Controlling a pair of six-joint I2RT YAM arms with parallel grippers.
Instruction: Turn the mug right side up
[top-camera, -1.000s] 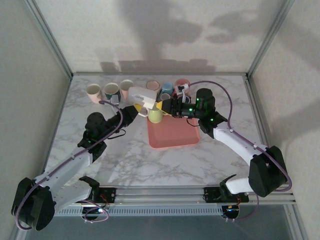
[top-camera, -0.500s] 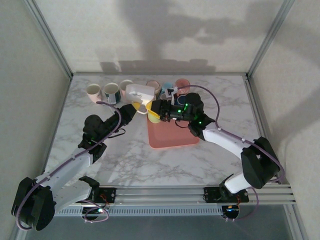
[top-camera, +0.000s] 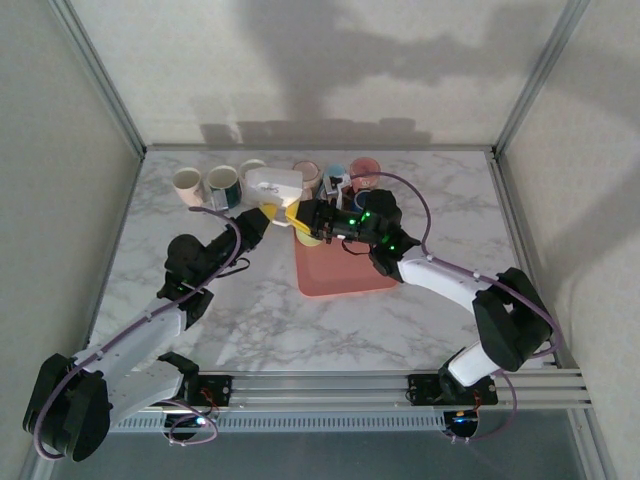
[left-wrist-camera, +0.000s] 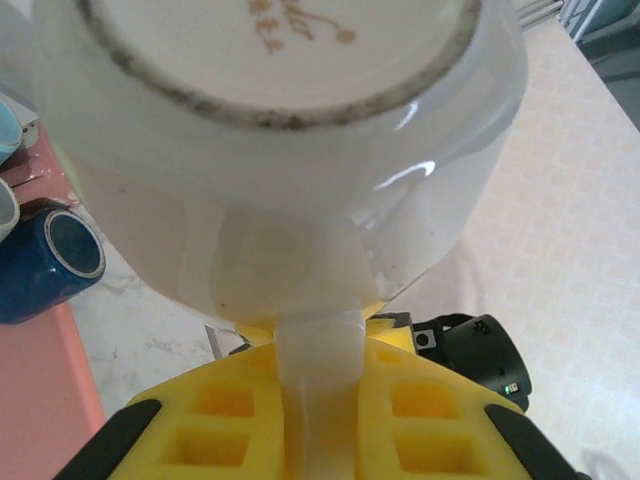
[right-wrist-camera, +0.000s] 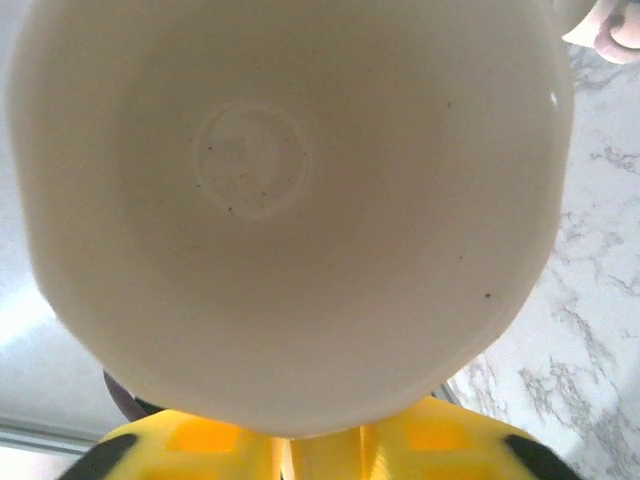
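Mug (top-camera: 310, 234): glossy cream-white, one handle. Base has brown print and dark scuffed foot ring. Inside plain cream, faint round mark at bottom, few dark specks. Tipped on side, base toward tray's left, mouth toward tray's right. Sits over far-left corner of pink tray (top-camera: 345, 278); no contact with tray. Handle pinched by left gripper (left-wrist-camera: 318, 400), right gripper (right-wrist-camera: 322, 452) closing on it too.

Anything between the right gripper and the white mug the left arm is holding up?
Nothing visible. The white mug already has its handle between the right gripper fingers, mouth facing that wrist camera. The left gripper clamps its handle. Below, a yellow mug stands on the pink tray, at its far-left corner.
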